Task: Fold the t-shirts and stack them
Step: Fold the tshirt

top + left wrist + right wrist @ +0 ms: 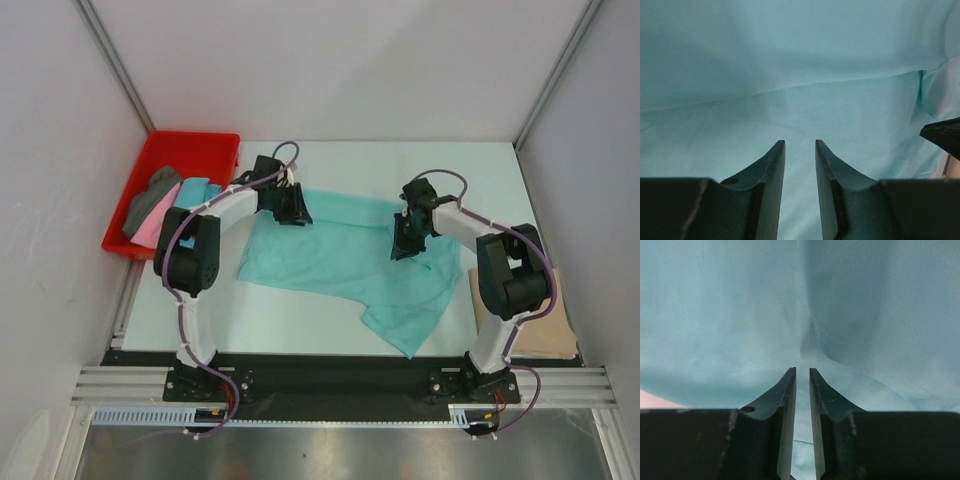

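The mint green soft cloth t-shirt (340,265) is lying rumpled and half spread in the middle of the white bench (480,170), between my two arms. My left pincer (800,142) is standing at its far left edge with the jaws a little spread. Cloth is showing through the gap, and I am not seeing any of it caught. My right pincer (802,370) is nearly pressed together and is over the right part of the shirt, with no cloth pinched. I am judging this cloth as light, limp and a bit slippery, so it is sagging wherever nothing supports it. I am thinking the best hold is on a hem or shoulder seam, one corner in each pincer.
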`<state>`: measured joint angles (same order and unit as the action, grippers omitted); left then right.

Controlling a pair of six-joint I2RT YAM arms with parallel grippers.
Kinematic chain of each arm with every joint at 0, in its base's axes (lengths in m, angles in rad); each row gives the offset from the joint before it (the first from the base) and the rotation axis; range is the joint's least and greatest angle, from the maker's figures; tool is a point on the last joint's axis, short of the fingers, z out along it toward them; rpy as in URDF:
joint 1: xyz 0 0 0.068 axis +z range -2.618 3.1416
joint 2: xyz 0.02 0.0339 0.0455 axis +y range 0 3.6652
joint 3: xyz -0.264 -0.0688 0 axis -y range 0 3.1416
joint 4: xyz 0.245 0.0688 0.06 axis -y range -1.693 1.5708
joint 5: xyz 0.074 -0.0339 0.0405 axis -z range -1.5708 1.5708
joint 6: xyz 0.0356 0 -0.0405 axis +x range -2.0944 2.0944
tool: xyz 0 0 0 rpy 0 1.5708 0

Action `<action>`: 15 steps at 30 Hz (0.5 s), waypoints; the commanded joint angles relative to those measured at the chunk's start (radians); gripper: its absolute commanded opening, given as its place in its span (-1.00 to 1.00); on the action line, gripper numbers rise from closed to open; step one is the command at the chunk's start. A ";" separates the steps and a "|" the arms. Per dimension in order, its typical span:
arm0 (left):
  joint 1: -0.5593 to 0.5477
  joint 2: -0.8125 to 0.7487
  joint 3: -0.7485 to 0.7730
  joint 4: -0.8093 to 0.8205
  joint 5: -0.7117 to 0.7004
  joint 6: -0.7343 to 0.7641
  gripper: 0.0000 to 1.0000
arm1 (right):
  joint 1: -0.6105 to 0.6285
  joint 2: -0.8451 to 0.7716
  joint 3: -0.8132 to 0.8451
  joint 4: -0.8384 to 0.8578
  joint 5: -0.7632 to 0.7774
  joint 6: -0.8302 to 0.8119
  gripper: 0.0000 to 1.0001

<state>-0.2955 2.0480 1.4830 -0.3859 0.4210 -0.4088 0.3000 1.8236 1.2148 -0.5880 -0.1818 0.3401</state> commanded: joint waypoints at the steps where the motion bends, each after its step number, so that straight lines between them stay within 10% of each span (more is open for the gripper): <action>1: 0.001 -0.092 -0.033 -0.042 -0.050 0.028 -0.29 | 0.005 -0.066 -0.017 0.033 0.024 0.025 -0.56; 15: 0.113 -0.510 -0.371 -0.203 -0.392 -0.041 -0.08 | -0.036 -0.420 -0.286 -0.142 0.120 0.190 -0.12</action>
<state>-0.2401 1.6375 1.1797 -0.5529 0.1261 -0.4030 0.2951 1.4857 0.9825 -0.6662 -0.0914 0.4534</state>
